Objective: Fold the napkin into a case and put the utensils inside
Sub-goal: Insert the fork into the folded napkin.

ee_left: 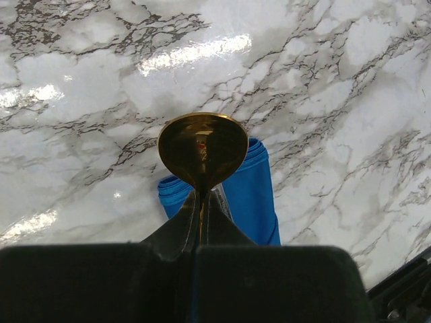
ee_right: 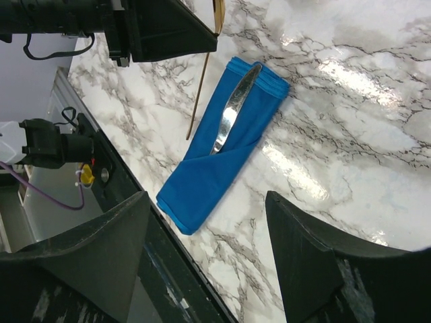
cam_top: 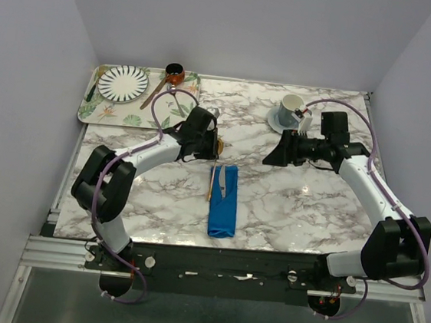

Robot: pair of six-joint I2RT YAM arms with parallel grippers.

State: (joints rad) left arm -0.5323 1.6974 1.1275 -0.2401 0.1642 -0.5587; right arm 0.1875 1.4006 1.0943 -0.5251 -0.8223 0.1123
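The napkin is folded into a narrow blue case (cam_top: 224, 205) lying lengthwise near the table's front middle. A silver utensil (cam_top: 221, 179) lies on its far half, its lower end tucked under the fold (ee_right: 232, 111). My left gripper (cam_top: 214, 147) is shut on the gold spoon (ee_left: 202, 147) just below its bowl, above the case's far left corner (ee_left: 252, 192). The thin gold handle (ee_right: 200, 91) slants down beside the case's left edge. My right gripper (cam_top: 272, 155) is open and empty, held above the table right of the case (ee_right: 222, 151).
A patterned tray (cam_top: 95, 110) at the back left holds a striped plate (cam_top: 123, 82), a brown-handled spoon (cam_top: 155, 90) and a small copper pot (cam_top: 175, 72). A cup (cam_top: 291, 106) on a saucer stands at the back right. The table's front rail (ee_right: 128, 195) runs close to the case.
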